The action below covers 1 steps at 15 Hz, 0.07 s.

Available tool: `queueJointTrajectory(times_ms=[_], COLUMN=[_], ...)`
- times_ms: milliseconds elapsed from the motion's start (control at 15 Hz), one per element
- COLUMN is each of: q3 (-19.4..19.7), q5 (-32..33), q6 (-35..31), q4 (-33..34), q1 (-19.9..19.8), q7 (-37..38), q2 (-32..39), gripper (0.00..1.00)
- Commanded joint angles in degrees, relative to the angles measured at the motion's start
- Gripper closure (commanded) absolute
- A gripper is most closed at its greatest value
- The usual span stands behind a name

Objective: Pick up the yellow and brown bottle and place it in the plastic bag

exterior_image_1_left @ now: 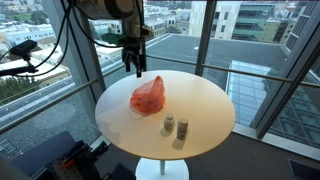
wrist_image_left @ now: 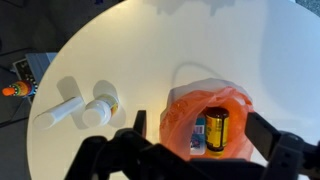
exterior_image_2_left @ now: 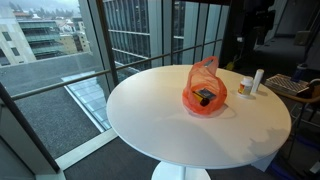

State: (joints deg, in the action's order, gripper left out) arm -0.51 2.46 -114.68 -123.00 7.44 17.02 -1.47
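Round white bench (exterior_image_1_left: pixel 205 105) on a white pedestal (exterior_image_1_left: pixel 160 170), set in a glazed corner. Floor-to-ceiling windows (exterior_image_2_left: pixel 140 35) in dark frames on two sides, overlooking city buildings (exterior_image_2_left: pixel 45 35) and flat rooftops. Dark floor (exterior_image_2_left: pixel 110 160). Soft, even daylight; faint shadows on the bench top.

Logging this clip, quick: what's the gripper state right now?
Gripper: open, holding nothing; the yellow and brown bottle sits inside the plastic bag.

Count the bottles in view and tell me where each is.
3. A tall white bottle and a shorter bottle stand together on the table; a yellow bottle sits inside the orange bag. The bag may hide more.
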Motion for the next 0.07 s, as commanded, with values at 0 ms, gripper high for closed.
queueJointTrajectory(times_ms=[0], q3=[-1.39], q5=[-0.05], q6=[0.16], q4=[0.11], q1=[-1.38], q7=[-0.05], q2=[0.00], gripper=[0.00])
